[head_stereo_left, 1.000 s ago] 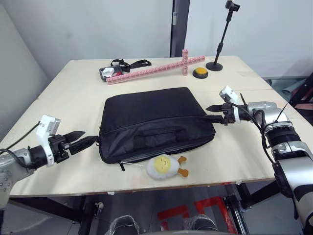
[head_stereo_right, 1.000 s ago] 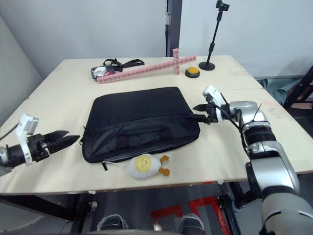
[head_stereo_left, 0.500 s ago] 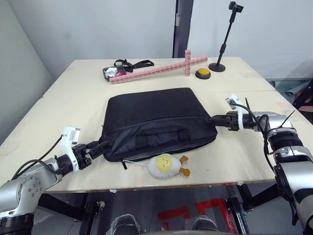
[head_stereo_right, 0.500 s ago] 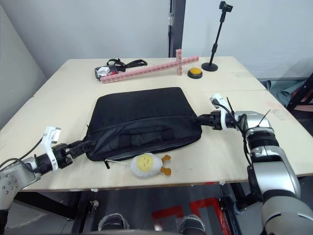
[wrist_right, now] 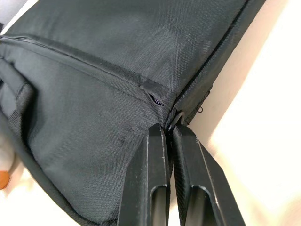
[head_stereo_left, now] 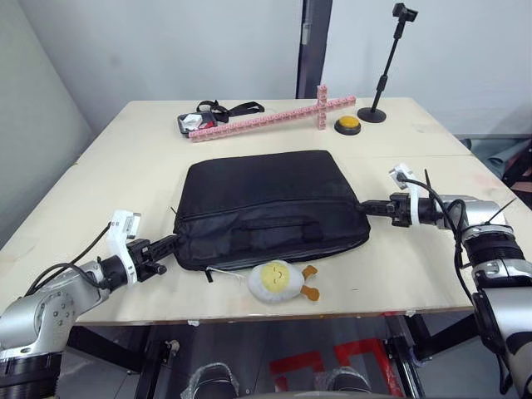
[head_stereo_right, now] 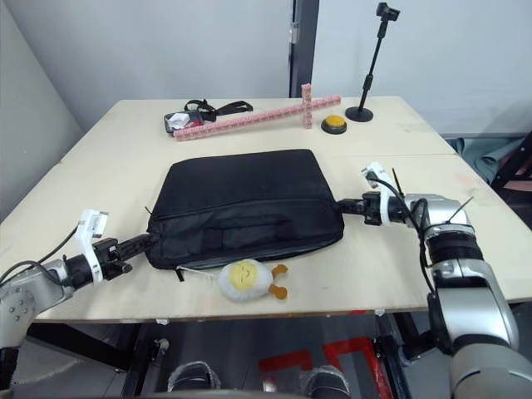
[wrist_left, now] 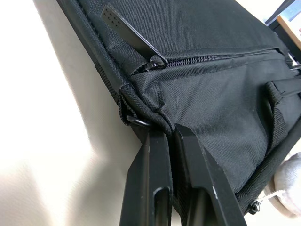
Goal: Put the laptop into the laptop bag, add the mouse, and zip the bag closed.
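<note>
Your bag (head_stereo_left: 270, 205) lies flat in the middle of the frame on the table (head_stereo_left: 125, 166), its zipper run closed along the front panel. Your left gripper (head_stereo_left: 169, 244) sits at lower left, its fingers (wrist_left: 155, 179) clenched on the bag's left corner just below the zipper pull. Your right gripper (head_stereo_left: 366, 208) sits at centre right, its fingers (wrist_right: 153, 179) pinched on the bag's right corner where the zipper ends. You can't see the laptop or the mouse; whether they are inside the bag cannot be told. A plush egg (head_stereo_left: 278, 280) lies just below the bag's front edge. Toward the top of the frame you have a pink block bar (head_stereo_left: 266, 118), a yellow button (head_stereo_left: 347, 125) and a black stand (head_stereo_left: 384, 71).
</note>
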Controlling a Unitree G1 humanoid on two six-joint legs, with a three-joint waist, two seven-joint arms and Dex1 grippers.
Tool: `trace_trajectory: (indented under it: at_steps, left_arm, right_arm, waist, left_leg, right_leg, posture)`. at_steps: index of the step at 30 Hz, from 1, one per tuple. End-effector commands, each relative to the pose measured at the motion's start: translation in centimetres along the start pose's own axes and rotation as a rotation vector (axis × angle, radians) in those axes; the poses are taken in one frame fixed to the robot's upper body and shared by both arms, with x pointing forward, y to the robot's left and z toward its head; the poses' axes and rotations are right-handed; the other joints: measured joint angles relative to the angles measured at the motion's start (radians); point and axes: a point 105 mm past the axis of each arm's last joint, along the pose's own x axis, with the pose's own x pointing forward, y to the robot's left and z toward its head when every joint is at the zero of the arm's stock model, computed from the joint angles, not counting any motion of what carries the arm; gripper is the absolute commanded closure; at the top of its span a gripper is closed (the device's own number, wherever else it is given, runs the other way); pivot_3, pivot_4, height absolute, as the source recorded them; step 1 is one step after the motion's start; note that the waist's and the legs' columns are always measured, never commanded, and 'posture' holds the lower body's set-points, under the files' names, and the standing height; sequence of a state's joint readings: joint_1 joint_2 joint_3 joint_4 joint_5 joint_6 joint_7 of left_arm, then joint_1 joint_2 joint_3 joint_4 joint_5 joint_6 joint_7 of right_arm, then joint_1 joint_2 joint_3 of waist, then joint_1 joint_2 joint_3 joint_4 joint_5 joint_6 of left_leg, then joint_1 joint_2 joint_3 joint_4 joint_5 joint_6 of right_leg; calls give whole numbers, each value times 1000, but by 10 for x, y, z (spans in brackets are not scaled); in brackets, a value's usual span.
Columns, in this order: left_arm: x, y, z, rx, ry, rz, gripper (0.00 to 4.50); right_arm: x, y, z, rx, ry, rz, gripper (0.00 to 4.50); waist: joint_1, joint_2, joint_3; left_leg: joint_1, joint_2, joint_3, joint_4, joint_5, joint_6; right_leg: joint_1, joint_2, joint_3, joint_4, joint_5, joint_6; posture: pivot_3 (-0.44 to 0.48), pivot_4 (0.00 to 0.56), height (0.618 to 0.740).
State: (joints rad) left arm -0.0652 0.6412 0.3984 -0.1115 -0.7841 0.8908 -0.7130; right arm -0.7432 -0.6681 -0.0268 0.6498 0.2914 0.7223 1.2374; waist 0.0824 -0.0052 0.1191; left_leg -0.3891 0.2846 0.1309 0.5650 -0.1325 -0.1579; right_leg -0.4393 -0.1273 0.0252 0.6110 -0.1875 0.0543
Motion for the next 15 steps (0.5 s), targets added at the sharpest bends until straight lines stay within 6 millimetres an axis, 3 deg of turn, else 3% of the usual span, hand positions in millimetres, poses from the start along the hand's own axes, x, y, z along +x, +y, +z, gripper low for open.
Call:
trace_trajectory:
  at_steps: [1,12,15]
  left_arm:
    - [2,-3,15,65,-22,-15,4455]
    - [-5,9,14,84,24,7,4455]
    - [-6,10,13,89,28,9,4455]
  right_arm:
    - [-9,14,11,-33,-39,55,4500]
    - [-17,43,-9,-33,3,123,4500]
    - [-16,41,-10,-39,-3,98,4500]
  waist:
    - [2,0,0]
    - [9,0,0]
    - [8,0,0]
  left_leg:
    - [0,0,0,0,0,0]
    - [1,0,0,-1,0,0]
    - [1,0,1,-1,0,0]
  right_leg:
    - [0,0,0,0,0,0]
    - [0,0,0,-1,0,0]
    - [1,0,0,-1,0,0]
  posture:
    - [0,150,740]
    - [0,150,740]
    - [0,150,740]
